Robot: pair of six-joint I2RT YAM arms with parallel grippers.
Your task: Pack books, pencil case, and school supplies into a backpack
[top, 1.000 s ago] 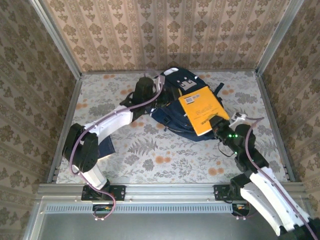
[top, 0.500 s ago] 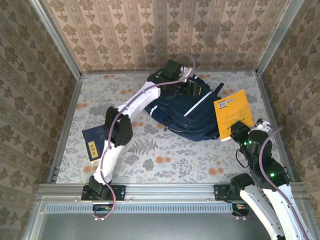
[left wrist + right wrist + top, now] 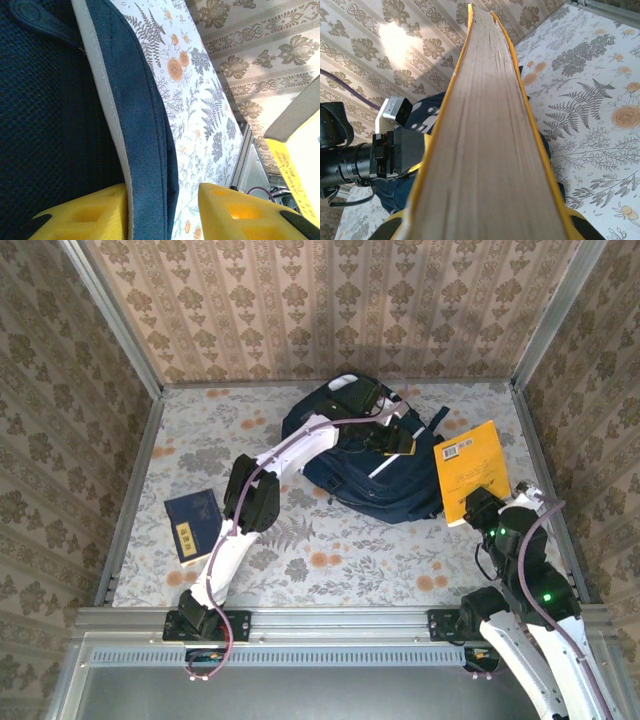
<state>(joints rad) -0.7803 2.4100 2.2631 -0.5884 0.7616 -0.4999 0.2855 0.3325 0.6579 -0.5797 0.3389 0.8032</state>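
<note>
The dark navy backpack [image 3: 365, 470] lies at the back middle of the table. My left gripper [image 3: 397, 436] is at its upper right edge. In the left wrist view the left gripper [image 3: 165, 215] is open, and the white-piped fabric edge of the backpack [image 3: 145, 125] passes between its yellow pads [image 3: 85, 215]. The fabric touches the left pad and stands clear of the right one. My right gripper [image 3: 484, 506] is shut on the bright yellow book [image 3: 470, 470], held tilted just right of the backpack. The book's page edge [image 3: 480, 140] rises out of the right gripper [image 3: 485, 227]. A navy book [image 3: 192, 523] lies flat at the left.
Patterned walls with metal corner posts close in the table on three sides. Bare floral cloth [image 3: 330, 560] lies between the backpack and the arm bases. The right arm's elbow [image 3: 535, 585] stands near the right rail.
The yellow book went from lying over the backpack to being held off its right side. My left gripper moved from the backpack's back top to its upper right edge.
</note>
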